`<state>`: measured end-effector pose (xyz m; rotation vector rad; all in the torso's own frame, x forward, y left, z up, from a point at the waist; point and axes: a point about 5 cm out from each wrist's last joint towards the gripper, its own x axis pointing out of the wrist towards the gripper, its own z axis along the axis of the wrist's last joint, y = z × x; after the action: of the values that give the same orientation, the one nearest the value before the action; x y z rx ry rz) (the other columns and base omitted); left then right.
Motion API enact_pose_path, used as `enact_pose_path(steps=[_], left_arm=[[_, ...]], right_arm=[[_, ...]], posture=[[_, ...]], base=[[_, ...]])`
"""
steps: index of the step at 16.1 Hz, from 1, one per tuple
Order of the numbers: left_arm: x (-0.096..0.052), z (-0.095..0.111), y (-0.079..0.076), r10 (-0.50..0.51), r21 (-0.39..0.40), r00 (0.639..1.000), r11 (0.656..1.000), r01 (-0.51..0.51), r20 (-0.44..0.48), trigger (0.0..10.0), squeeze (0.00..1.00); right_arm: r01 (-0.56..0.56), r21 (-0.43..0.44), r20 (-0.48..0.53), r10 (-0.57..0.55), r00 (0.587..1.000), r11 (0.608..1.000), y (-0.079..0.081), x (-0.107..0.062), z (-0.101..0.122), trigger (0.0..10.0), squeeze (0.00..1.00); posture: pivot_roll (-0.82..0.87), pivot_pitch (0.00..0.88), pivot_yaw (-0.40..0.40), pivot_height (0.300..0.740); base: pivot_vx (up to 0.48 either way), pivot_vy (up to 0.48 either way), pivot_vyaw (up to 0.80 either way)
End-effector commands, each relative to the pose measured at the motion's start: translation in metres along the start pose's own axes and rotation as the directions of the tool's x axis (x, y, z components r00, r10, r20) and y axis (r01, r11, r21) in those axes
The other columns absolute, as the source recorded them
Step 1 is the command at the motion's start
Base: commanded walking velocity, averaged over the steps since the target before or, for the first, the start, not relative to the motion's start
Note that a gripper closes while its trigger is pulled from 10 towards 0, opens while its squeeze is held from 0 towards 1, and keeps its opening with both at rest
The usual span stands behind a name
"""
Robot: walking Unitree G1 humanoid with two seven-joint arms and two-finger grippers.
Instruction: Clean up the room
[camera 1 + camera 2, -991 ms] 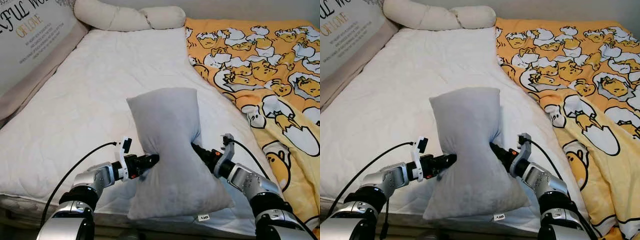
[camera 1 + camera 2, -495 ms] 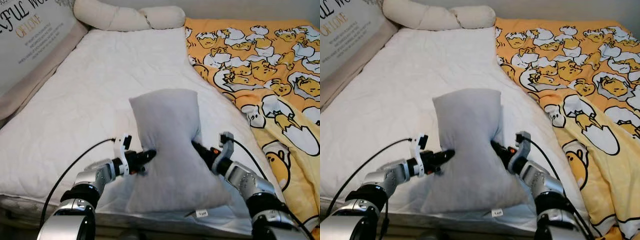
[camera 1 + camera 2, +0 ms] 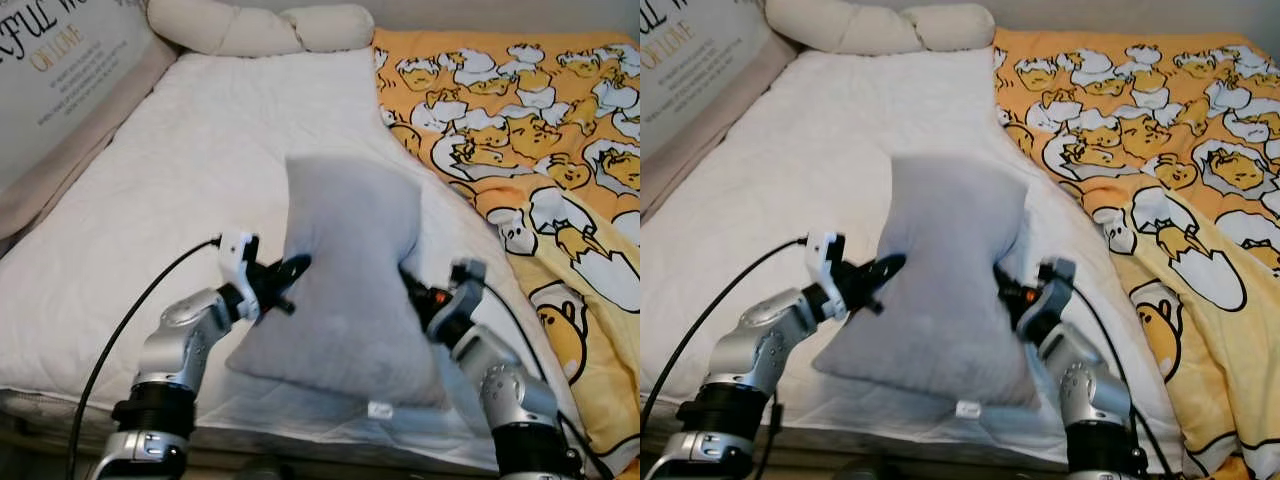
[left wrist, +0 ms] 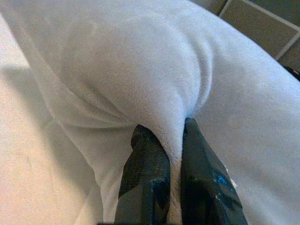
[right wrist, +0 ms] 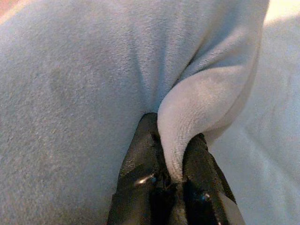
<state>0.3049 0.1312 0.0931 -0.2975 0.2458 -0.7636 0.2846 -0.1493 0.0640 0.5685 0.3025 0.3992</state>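
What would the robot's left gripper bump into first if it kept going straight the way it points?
The gray pillow. The left gripper is already shut on a fold of its side, so the pillow is right there. Past it, probably the right gripper, though depth is hard to judge.

both arms fwd, left gripper (image 4: 171, 154) & right gripper (image 5: 176, 159) each pinched shut on fabric.

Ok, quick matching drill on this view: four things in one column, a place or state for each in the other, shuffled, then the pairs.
1. grey pillow
2. yellow blanket
3. cream bolster
4. left gripper

A. at the head of the bed
B. spread over the bed's right side
C. pinched on both sides, lifted above the white mattress
D. jaws shut on the pillow's left edge

Pairs: 1-C, 2-B, 3-A, 4-D
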Motion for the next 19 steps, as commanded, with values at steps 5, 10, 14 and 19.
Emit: enact_pose_path(steps=[5,10,14,19], left_arm=[[0.009,0.009,-0.001,0.198,0.254,0.98,0.948,-0.19,-0.006,10.0,0.0],[0.012,0.013,-0.002,0.217,0.33,0.975,0.919,-0.217,0.037,10.0,0.0],[0.014,0.015,-0.003,0.237,0.352,0.97,0.905,-0.239,0.048,10.0,0.0],[0.014,0.019,0.001,0.25,0.368,0.967,0.895,-0.252,0.053,10.0,0.0]], right_arm=[[0.027,-0.181,0.019,-0.024,1.0,0.983,0.016,0.013,0.013,10.0,0.0],[0.062,-0.232,0.022,-0.059,0.998,0.971,0.018,0.012,0.01,10.0,0.0],[0.068,-0.24,0.016,-0.066,0.998,0.968,0.018,0.014,0.009,10.0,0.0],[0.066,-0.24,0.012,-0.065,0.998,0.969,0.02,0.02,0.01,10.0,0.0]], posture=[[0.09,0.0,0.078,0.74],[0.1,0.0,0.064,0.74],[0.11,0.0,0.055,0.74],[0.12,0.0,0.052,0.74]], base=[[0.0,0.0,0.0],[0.0,0.0,0.0],[0.0,0.4,-0.67],[0.0,0.431,-0.36]])
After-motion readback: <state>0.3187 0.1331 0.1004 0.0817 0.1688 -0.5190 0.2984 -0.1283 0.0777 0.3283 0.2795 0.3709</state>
